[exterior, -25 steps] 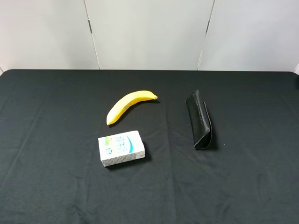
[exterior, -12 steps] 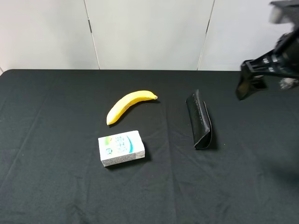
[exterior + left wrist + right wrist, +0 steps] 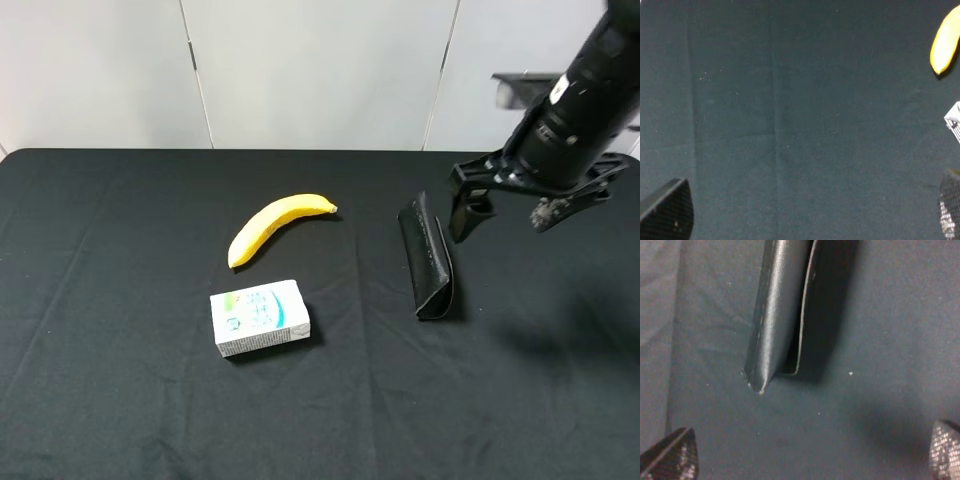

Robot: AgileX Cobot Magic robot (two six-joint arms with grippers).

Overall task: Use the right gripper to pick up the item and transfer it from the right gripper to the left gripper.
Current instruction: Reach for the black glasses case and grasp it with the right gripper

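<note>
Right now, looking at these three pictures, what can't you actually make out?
- Left arm: absent from the high view; the left wrist view shows only its jaws' tips at the frame edge.
- Black case: the right wrist view's edge cuts off one end.
- Carton: print too small to read in the high view; the left wrist view catches just a corner.
- Banana: the left wrist view's edge crops it.
</note>
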